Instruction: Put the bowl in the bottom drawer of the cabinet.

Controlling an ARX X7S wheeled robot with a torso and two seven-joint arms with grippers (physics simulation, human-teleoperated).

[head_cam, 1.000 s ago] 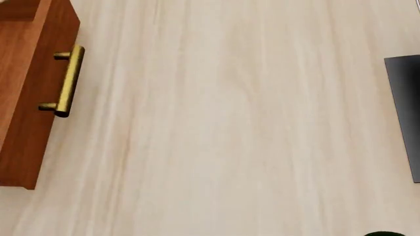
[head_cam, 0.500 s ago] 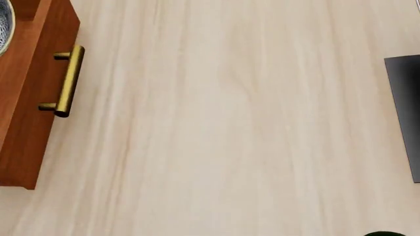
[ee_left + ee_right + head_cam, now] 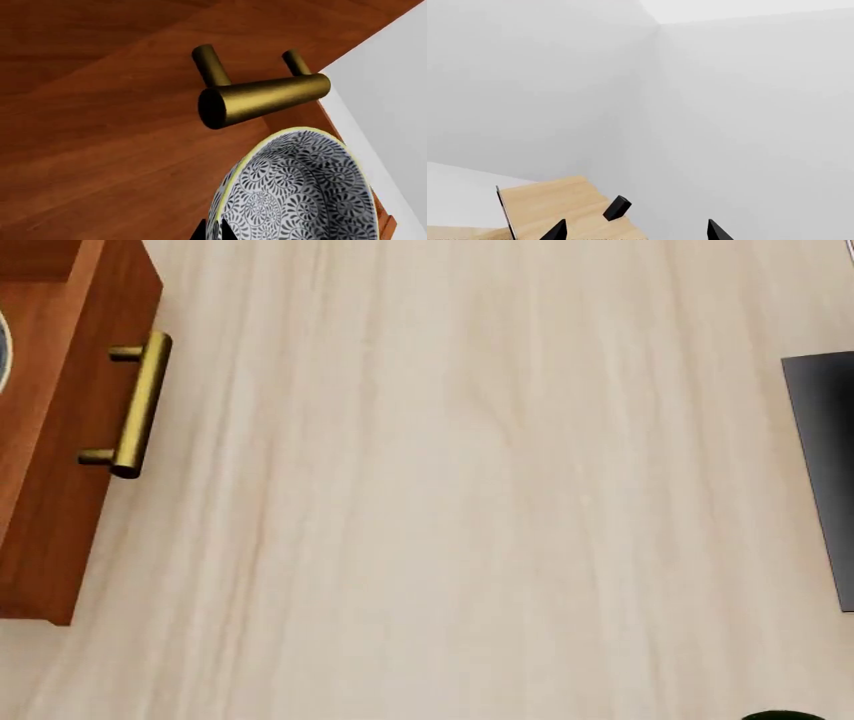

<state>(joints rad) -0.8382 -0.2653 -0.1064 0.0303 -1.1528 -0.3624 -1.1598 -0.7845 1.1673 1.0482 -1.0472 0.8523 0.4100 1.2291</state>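
bowl [image 3: 297,192] just beside cabinet [image 3: 100,125] handle [image 3: 263,97]

neither arm showed in the head view. in the right wrist view the right hand [image 3: 635,231] was spread wide, its two dark fingertips [image 3: 556,231] poking up well apart at the picture's lower edge with nothing between them. in the left wrist view only a sliver of the left hand [image 3: 212,231] showed, two small black finger points at the lower edge, hard against the rim of the bowl [image 3: 293,192]; how its jaws stood could not be made out.
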